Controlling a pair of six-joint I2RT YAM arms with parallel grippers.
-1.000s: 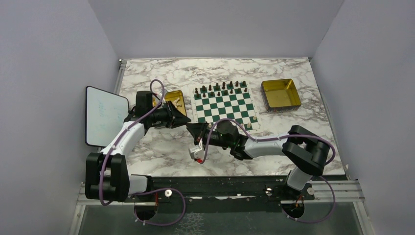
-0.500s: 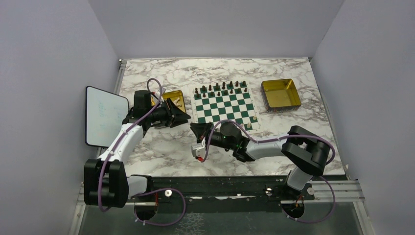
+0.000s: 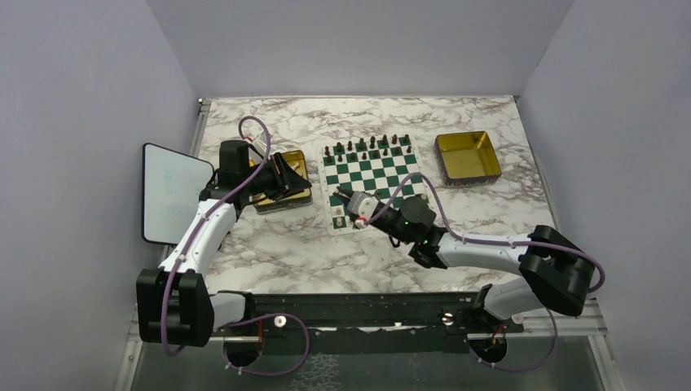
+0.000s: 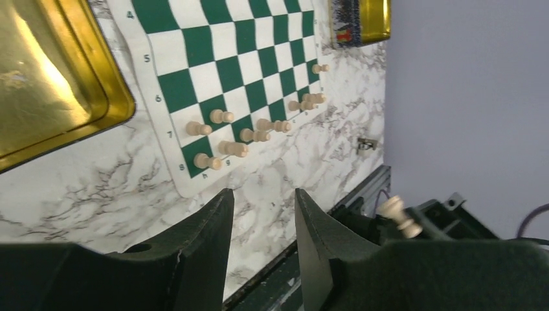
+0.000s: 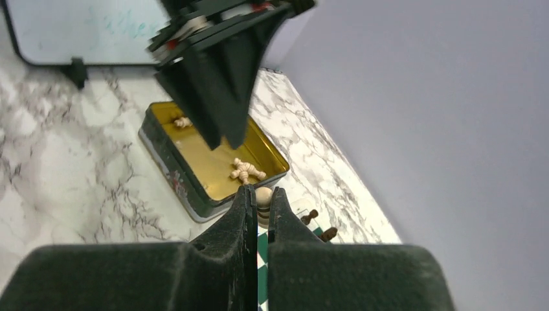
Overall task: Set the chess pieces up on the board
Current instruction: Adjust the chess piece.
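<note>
The green and white board (image 3: 375, 175) lies mid-table, with dark pieces along its far rows. Several cream pieces (image 4: 223, 148) stand on its near rows in the left wrist view. My right gripper (image 3: 341, 197) is over the board's near left corner and is shut on a cream piece (image 5: 263, 196), whose round head shows between the fingertips. My left gripper (image 3: 283, 175) hangs open and empty over the gold tray (image 3: 281, 179); in its own view its tips (image 4: 259, 192) frame bare marble. More cream pieces (image 5: 246, 170) lie in that tray.
A second gold tray (image 3: 468, 155) stands right of the board. A white tablet (image 3: 173, 191) stands at the table's left edge. The left gripper's fingers (image 5: 217, 84) hang just ahead of my right gripper. Dark pieces (image 5: 311, 216) stand on the board beyond it.
The two grippers were tip to tip in front of the left tray and have parted. The left stayed by the tray. The right swung to the board's near left corner.
</note>
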